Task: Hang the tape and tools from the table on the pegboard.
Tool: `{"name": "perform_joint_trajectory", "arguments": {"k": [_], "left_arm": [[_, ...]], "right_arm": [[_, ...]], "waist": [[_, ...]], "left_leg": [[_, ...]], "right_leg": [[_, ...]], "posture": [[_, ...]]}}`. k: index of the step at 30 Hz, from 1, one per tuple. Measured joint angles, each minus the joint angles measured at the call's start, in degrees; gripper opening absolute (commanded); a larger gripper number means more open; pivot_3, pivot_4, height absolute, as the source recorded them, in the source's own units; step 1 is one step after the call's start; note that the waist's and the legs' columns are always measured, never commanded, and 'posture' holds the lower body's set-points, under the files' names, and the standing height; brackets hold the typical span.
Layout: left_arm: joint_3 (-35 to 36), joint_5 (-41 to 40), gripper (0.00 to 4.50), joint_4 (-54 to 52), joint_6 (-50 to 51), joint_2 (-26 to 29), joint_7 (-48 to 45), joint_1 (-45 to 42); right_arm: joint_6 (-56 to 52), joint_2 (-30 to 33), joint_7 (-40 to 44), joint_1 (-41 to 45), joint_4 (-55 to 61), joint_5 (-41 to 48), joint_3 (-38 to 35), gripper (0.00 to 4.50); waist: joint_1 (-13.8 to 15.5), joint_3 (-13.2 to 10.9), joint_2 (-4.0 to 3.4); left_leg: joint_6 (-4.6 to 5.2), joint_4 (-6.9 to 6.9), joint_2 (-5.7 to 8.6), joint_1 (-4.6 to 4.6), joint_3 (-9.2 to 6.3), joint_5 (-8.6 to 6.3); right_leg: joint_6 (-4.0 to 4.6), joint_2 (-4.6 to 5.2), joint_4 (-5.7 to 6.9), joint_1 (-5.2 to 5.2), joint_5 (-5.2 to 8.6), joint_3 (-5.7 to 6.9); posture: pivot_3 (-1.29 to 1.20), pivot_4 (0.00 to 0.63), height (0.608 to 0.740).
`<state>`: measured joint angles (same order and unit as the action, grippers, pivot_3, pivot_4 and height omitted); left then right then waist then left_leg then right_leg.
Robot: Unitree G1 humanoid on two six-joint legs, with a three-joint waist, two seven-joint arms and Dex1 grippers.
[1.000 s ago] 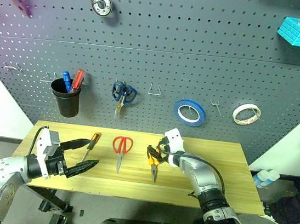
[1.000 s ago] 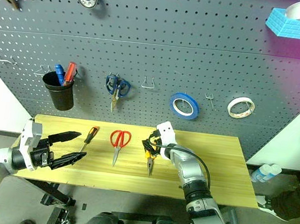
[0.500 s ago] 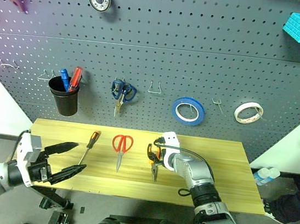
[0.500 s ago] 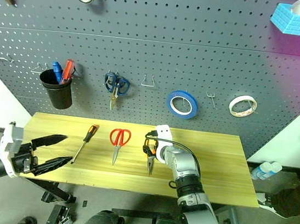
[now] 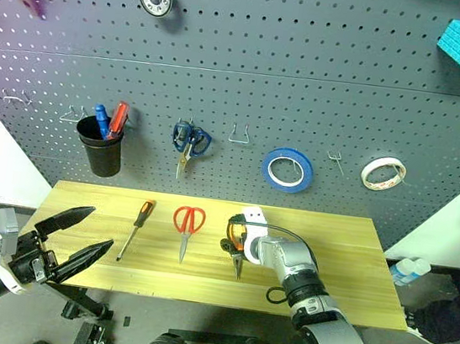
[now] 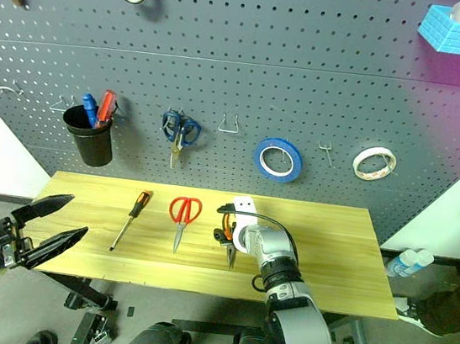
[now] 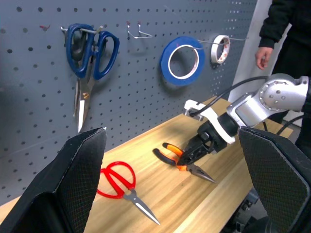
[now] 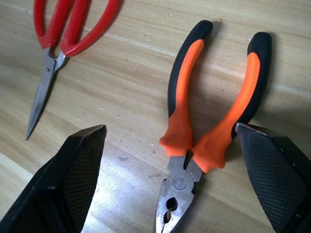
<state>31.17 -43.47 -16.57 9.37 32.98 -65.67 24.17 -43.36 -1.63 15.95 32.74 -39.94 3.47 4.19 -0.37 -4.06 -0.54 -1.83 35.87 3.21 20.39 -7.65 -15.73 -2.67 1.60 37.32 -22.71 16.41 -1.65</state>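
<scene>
Both sets of jaws stood wide and empty when you reached this moment. Your right gripper (image 8: 170,184) hung just above the pliers (image 5: 236,245), tilted down at them, one finger off each side of the handles in the right wrist view. The pliers lay flat on the bench (image 5: 345,263), near its middle, long axis running 12 to 6 on the head camera's clock: orange-and-black handles toward the pegboard (image 5: 306,106) at 12, nose toward the front edge at 6. From your right jaws the joint sat dead centre, so I judge the coming close would have to straddle the handles across that axis.

At 9 o'clock of the pliers lay the red-handled scissors (image 5: 188,222), blades pointing to 6, close beside but apart. Further toward 9 lay the screwdriver (image 5: 135,227), handle at 12, shaft slanting toward 7. Your left gripper (image 5: 75,239) hovered off the bench's left front corner, well apart from everything, the screwdriver its nearest piece. Your right arm was plainly the nearer one to the pliers.

The blue tape (image 5: 288,169) already hung on the pegboard, at about 1 o'clock from the pliers, with a bare hook (image 5: 238,135) at about 12. I judge three tools were left to hang.
</scene>
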Motion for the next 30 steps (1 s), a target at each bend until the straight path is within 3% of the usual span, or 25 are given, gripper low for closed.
{"name": "perform_joint_trajectory", "arguments": {"k": [30], "left_arm": [[0.88, -0.89, 4.50, -4.56, 0.32, 0.72, 1.79, 1.62]], "right_arm": [[0.16, -5.21, -14.00, 4.82, -7.25, 2.21, -7.73, 4.46]], "waist": [[-0.17, -1.82, 0.12]], "left_leg": [[0.00, -0.36, 0.00, 0.04, 0.00, 0.00]], "right_leg": [[0.01, 0.03, -0.16, -0.13, 0.01, -0.01]], "posture": [[0.15, 0.098, 0.740]]}}
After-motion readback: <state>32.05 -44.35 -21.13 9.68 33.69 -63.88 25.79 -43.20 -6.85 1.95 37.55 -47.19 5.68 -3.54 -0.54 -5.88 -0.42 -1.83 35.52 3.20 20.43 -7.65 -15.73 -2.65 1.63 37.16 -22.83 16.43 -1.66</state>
